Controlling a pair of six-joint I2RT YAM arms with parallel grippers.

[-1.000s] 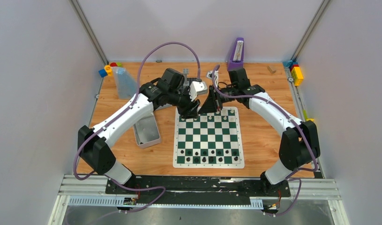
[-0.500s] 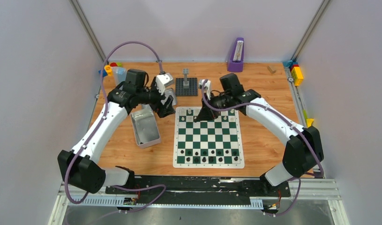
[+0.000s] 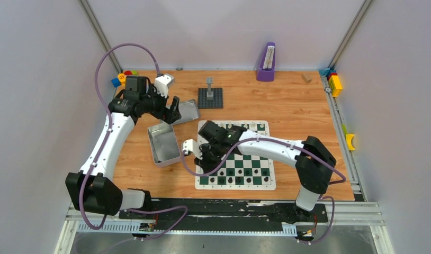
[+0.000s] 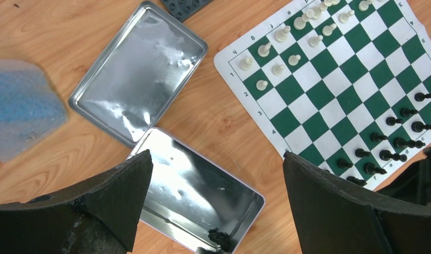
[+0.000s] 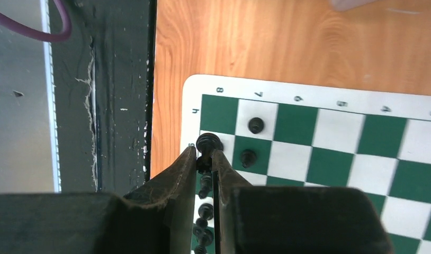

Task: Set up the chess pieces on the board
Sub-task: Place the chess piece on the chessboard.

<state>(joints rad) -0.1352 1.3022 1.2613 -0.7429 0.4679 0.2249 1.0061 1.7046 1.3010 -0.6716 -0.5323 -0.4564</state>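
The board (image 3: 257,160), a green and white checked mat, lies mid-table. Cream-white chess pieces (image 4: 281,35) stand along its far rows and black chess pieces (image 3: 239,178) along its near rows. My right gripper (image 5: 204,156) hangs over the board's near left corner (image 5: 192,106), shut on a black piece (image 5: 208,143) whose base sticks out past the fingertips. Two black pawns (image 5: 256,125) stand just beside it. My left gripper (image 4: 216,159) is open and holds nothing, up over the open silver tin (image 4: 192,190). One black piece (image 4: 220,238) lies in the tin's corner.
The tin's lid (image 3: 186,110) lies behind the tin (image 3: 163,145). A dark studded baseplate with a grey tower (image 3: 210,97) sits behind the board. A purple stand (image 3: 266,62) is at the back. Coloured blocks (image 3: 335,82) sit at the right edge, and a bluish bag (image 4: 17,106) lies left of the lid.
My left arm pulled back from the board's far edge to above the tin and its jaws opened wide. My right arm swung from the far edge to the near left corner, still shut on the piece.
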